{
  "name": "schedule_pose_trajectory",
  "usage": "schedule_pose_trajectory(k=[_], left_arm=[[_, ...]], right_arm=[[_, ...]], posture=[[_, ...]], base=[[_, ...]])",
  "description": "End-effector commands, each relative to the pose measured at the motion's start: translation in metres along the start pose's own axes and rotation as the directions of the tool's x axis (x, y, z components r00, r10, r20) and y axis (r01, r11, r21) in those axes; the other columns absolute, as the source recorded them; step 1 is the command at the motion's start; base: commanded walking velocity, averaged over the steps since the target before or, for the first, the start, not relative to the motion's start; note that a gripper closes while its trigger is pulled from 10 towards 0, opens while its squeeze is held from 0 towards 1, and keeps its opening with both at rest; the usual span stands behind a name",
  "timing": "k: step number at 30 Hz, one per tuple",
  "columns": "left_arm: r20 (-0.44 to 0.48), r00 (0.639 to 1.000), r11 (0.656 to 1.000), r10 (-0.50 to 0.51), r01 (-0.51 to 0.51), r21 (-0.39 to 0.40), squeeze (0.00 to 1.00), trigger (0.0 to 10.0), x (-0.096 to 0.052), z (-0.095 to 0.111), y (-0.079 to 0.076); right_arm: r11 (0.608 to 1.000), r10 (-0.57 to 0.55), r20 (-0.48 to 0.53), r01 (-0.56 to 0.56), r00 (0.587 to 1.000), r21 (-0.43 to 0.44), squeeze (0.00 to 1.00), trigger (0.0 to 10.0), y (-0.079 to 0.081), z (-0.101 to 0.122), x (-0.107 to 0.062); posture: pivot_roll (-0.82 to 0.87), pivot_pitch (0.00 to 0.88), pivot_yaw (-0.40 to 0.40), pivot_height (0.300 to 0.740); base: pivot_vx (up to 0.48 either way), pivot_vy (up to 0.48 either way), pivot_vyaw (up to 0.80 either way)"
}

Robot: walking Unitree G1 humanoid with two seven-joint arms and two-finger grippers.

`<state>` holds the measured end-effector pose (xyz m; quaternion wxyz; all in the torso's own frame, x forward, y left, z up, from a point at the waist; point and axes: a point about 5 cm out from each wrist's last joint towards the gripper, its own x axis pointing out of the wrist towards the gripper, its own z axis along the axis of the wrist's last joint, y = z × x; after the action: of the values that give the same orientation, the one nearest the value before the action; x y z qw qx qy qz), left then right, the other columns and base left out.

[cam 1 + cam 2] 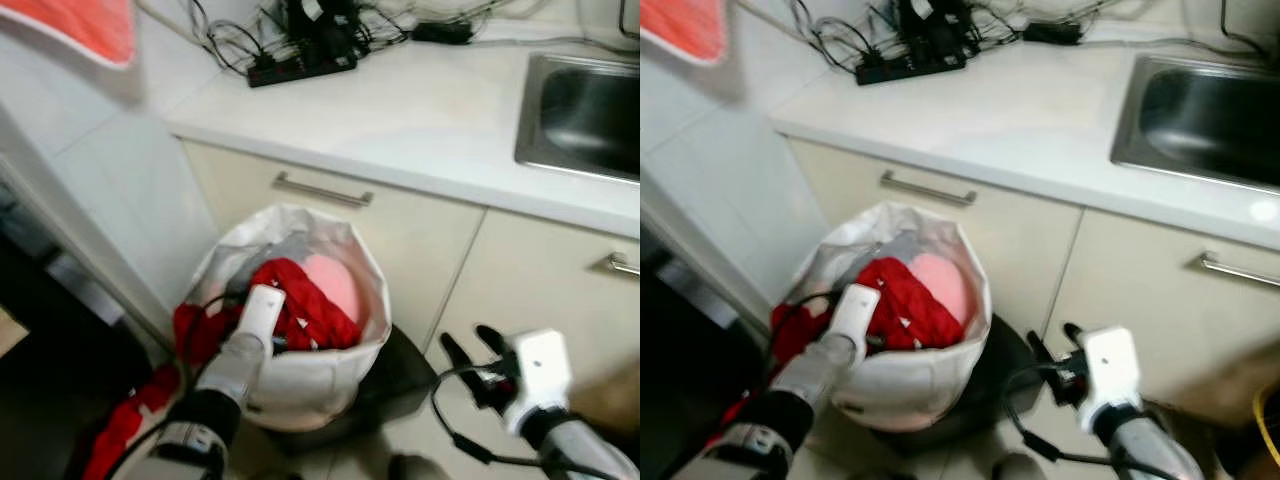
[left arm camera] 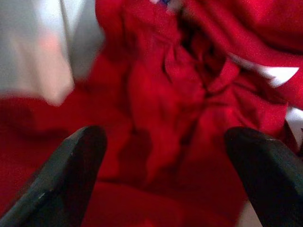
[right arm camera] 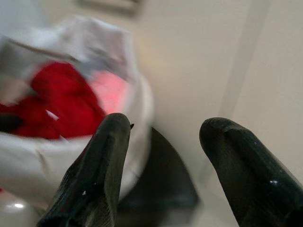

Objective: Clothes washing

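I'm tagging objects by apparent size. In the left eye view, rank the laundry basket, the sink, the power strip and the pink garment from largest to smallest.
1. Laundry basket, though it sits nearer the camera.
2. Sink, cut off by the frame edge, so unsure.
3. Power strip and pink garment look about alike; I won't rank them.

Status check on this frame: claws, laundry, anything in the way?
Left claw open, down in the red clothes in the white bag. Right claw open, beside the bag, holding nothing. Red cloth spilled on the floor.
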<state>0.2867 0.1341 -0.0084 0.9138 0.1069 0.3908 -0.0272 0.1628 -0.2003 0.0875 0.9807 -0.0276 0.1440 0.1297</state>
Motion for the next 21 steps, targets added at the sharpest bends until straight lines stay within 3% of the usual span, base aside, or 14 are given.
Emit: schedule_pose_trajectory(k=[1,3,4,5,6,12,16,21], left_arm=[[-0.027,0.998,0.99,-0.055,0.051,-0.13,0.0,10.0,0.002,-0.001,-0.01],[-0.039,0.996,0.983,-0.08,0.072,-0.17,0.0,10.0,0.002,-0.002,-0.014],[-0.036,0.99,0.944,-0.136,0.118,-0.309,0.0,10.0,0.003,0.002,-0.025],[-0.036,0.99,0.944,-0.136,0.118,-0.309,0.0,10.0,0.003,0.002,-0.025],[-0.018,0.987,0.916,-0.16,0.142,-0.375,0.0,10.0,0.003,0.009,-0.031],[0.029,0.993,0.939,-0.116,0.119,-0.321,0.0,10.0,0.004,0.022,-0.033],[0.063,0.998,0.977,-0.03,0.043,-0.207,0.0,10.0,0.006,0.022,-0.027],[0.12,0.991,0.994,0.059,-0.047,-0.096,0.0,10.0,0.006,0.028,-0.014]], right_arm=[[1.0,-0.007,0.007,0.007,1.0,0.007,0.0,10.0,0.0,0.007,-0.007],[1.0,-0.007,0.001,0.007,1.0,0.005,0.0,10.0,0.001,0.007,-0.01],[1.0,-0.008,0.001,0.008,1.0,0.003,0.0,10.0,0.002,0.011,-0.012],[1.0,-0.008,0.001,0.008,1.0,0.003,0.0,10.0,0.002,0.011,-0.012],[1.0,-0.013,0.005,0.013,1.0,0.005,0.0,10.0,0.003,0.016,-0.012],[1.0,-0.006,0.012,0.006,1.0,0.008,0.0,10.0,0.008,0.023,-0.012],[0.999,0.033,0.026,-0.033,0.999,0.003,0.0,10.0,0.017,0.029,-0.01],[1.0,0.031,0.016,-0.031,0.999,0.0,0.0,10.0,0.017,0.03,-0.012]], posture=[[-0.36,0.185,0.101,0.74],[-0.37,0.186,0.1,0.74],[-0.39,0.188,0.094,0.74],[-0.39,0.188,0.094,0.74],[-0.4,0.188,0.09,0.74],[-0.41,0.196,0.077,0.74],[-0.42,0.199,0.074,0.74],[-0.42,0.204,0.076,0.74]], base=[[0.0,0.0,0.0],[0.0,0.0,0.0],[0.0,0.0,0.0],[0.0,0.0,0.0],[0.0,0.0,0.0],[0.0,0.0,0.0],[0.0,0.0,0.0],[0.0,0.0,0.0]])
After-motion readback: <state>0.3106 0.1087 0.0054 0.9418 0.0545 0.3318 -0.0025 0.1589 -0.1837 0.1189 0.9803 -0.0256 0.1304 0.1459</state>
